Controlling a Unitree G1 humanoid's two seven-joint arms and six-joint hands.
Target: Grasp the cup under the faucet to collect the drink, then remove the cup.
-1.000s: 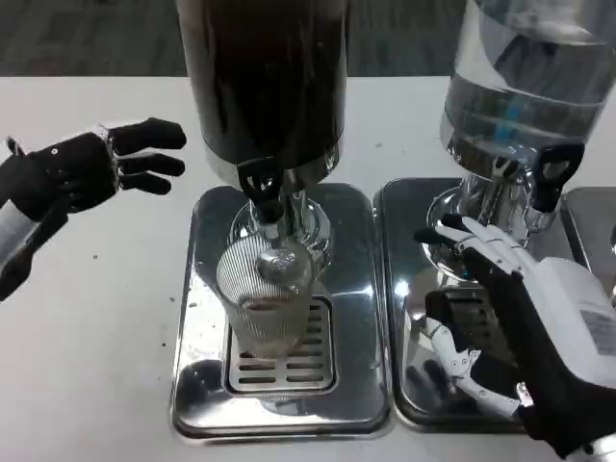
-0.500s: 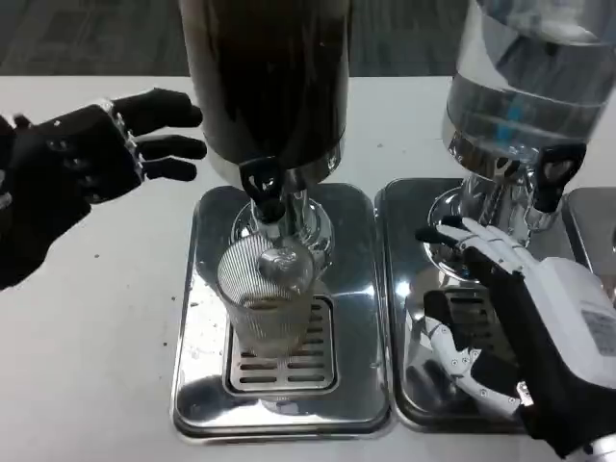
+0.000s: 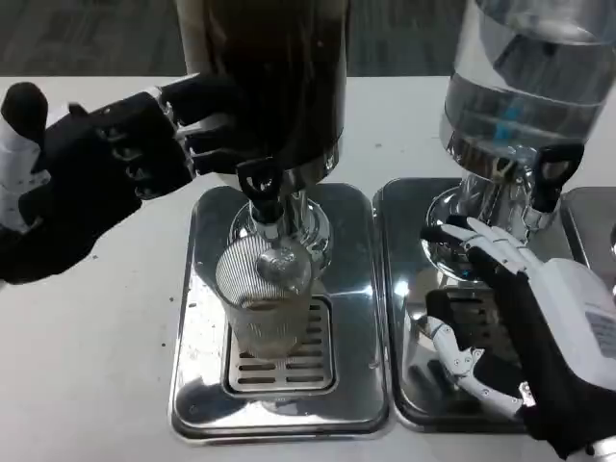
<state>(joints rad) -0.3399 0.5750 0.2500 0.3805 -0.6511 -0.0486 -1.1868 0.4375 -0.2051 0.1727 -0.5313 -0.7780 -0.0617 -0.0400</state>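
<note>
1. The ribbed cup [image 3: 268,303] stands on the drip tray [image 3: 358,318] grate under the black faucet [image 3: 262,188] — between both hands, touched by neither.
2. The left hand [image 3: 115,159] hovers up-left of the cup, fingers spread, empty, reaching the dark dispenser [image 3: 265,82].
3. The right hand [image 3: 520,318] — open, empty — hangs over the neighbouring tray.
</note>
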